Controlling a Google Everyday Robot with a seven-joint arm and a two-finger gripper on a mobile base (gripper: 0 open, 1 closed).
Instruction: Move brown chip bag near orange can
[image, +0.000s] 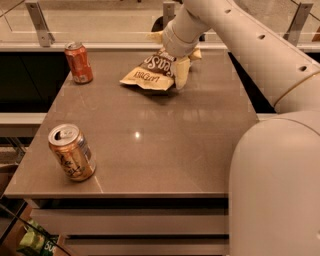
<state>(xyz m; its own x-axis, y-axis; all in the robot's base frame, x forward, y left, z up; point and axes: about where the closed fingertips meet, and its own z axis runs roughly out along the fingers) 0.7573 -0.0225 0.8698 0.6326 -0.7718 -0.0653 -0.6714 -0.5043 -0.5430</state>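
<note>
The brown chip bag (148, 76) lies at the far middle of the table, cream-yellow end toward the left, dark brown end under my gripper. My gripper (175, 67) is down at the bag's right, dark end and touches it; the wrist hides that end. The orange can (71, 152), pale golden-orange with a silver top, stands near the table's front left corner, far from the bag.
A deeper red-orange can (78, 62) stands at the far left of the brown table (165, 145). A metal rail with posts (40, 22) runs behind the table. My arm's pale body (280, 190) fills the right foreground.
</note>
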